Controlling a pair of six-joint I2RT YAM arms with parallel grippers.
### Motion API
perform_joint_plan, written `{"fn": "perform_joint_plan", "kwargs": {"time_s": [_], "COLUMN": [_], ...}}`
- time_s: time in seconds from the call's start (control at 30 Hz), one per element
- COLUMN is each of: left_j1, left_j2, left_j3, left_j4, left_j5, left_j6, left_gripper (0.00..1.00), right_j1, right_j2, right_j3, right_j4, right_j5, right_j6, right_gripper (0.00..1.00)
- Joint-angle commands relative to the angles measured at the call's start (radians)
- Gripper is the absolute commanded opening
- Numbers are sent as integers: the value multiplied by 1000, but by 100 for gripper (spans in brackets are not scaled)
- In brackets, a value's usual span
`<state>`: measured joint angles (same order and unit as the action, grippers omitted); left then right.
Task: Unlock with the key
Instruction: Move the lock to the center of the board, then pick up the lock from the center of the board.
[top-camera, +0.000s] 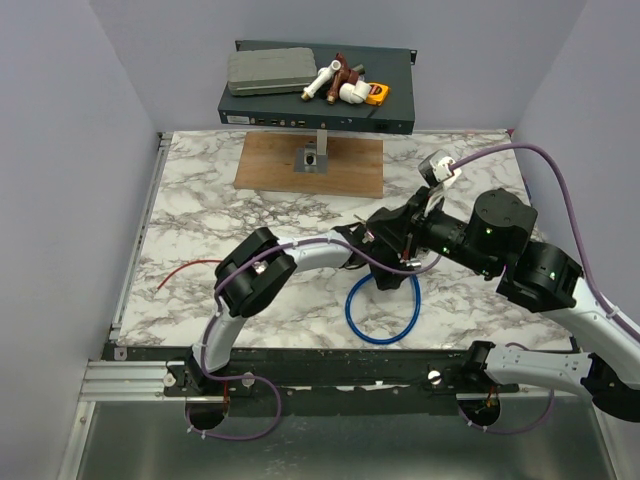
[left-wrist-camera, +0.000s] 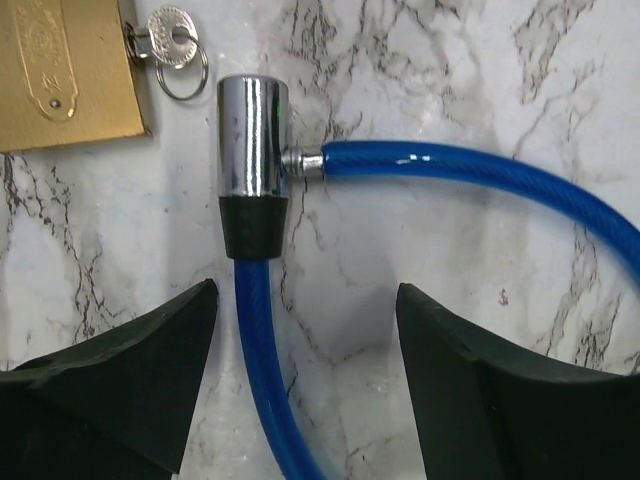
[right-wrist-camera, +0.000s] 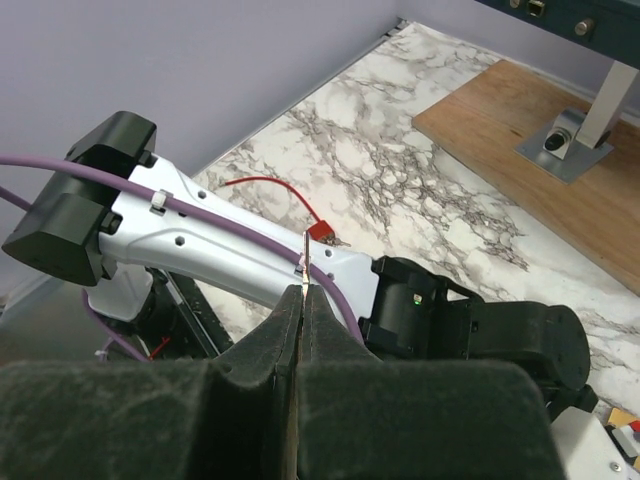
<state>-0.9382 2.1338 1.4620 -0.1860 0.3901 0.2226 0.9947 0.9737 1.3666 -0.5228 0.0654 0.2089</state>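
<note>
Pressed flat together, the right fingers (right-wrist-camera: 325, 340) pinch a thin metal sliver that stands out past their tips. Seen edge-on, it reads as the key (right-wrist-camera: 303, 262), held above the middle of the desk (top-camera: 200, 210), just far of the blue cable (left-wrist-camera: 450, 165) loop. Only a short part shows, and I cannot tell which end is in the pinch.

By its look the key will be light, stiff and smooth, so it is apt to swivel or slide between the pads. My judgement is that the hold belongs on the flat head, with the whole blade left free to line up with the keyhole.

A red strap (top-camera: 185, 268) lies on the desk well to the left. In the right wrist view its red block sits just beside the key's tip, but whether the 2 are joined cannot be told.

The left fingers (left-wrist-camera: 110, 380) are spread wide and hold nothing. They hover with 1 on each side of the cable where it leaves the chrome lock barrel (left-wrist-camera: 253, 135); the cable's other end enters the barrel's side.

Just beside the barrel lies a brass padlock (left-wrist-camera: 60, 70), with a ringed key (left-wrist-camera: 172, 35) touching its edge.

The padlock's face carries faint stamped marks, too blurred to read. No brand or label is legible on the barrel or on either key.
</note>
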Motion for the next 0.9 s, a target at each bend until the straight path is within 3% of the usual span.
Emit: {"fn": "perform_joint_plan", "kwargs": {"time_s": [0.0, 0.13, 0.3, 0.53, 0.73, 0.87], "left_j1": [15, 24, 25, 18, 15, 16], "left_j2": [70, 74, 105, 128, 58, -95], "left_j3": [-119, -161, -145, -137, -146, -159], "left_j4": [-296, -270, -246, -213, -225, -278], "left_j5": [-6, -21, -37, -77, -23, 44], "left_j6": [21, 16, -3, -5, 38, 102], "left_gripper": [70, 59, 26, 1, 0, 0], "right_j1": [-1, -1, -1, -2, -1, -1], "right_j2": [-19, -32, -32, -33, -10, 30], "right_j3": [-1, -4, -9, -6, 14, 101], "right_j4": [-1, 0, 3, 4, 4, -21], "right_j5": [19, 25, 20, 24, 52, 88], "right_j6": [0, 1, 4, 1, -13, -41], "right_gripper": [1, 1, 1, 1, 1, 1]}}
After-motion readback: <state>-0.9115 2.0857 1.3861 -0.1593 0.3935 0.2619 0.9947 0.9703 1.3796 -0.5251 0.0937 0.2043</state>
